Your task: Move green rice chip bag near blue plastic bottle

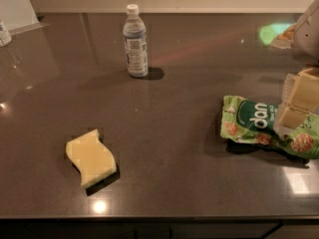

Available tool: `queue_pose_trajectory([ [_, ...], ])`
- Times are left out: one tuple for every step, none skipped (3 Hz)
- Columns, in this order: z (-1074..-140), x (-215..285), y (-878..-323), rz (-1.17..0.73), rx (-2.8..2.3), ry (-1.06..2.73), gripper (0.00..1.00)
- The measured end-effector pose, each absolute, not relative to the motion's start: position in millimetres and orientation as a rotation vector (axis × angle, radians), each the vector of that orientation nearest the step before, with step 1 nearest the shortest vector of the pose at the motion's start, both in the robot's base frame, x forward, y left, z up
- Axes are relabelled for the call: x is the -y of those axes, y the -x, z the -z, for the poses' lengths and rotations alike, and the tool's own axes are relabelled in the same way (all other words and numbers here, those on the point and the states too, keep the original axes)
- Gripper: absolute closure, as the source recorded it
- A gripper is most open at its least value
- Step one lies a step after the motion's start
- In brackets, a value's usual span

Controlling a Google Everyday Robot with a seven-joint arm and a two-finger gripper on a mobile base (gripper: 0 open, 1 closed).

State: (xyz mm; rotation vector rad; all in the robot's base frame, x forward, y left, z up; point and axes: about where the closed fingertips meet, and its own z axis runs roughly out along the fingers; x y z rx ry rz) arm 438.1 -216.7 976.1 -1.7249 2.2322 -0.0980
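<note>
Jaws — over green rice chip bag (249, 119)

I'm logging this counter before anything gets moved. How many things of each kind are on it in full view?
Bottles: 1, the blue plastic bottle, standing upright.
Snack bags: 0; the green rice chip bag, lying down, is partly hidden.
Sponges: 1, the yellow sponge.
Total: 2.
The gripper is over the bag's right end, at the right edge of the view.

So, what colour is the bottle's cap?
White cap, camera view; claw at right, by the green rice chip bag.
</note>
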Motion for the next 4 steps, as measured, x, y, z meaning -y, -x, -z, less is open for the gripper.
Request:
queue_pose_trajectory([
  [-976, 217, -438, 0.098, -2.232, 1.725, 0.0],
  [-962, 222, -450, 0.093, -2.246, 1.732, 0.0],
  [-938, 234, -463, 0.089, -2.283, 1.736, 0.0],
  [-918, 252, -467, 0.081, -2.339, 1.734, 0.0],
])
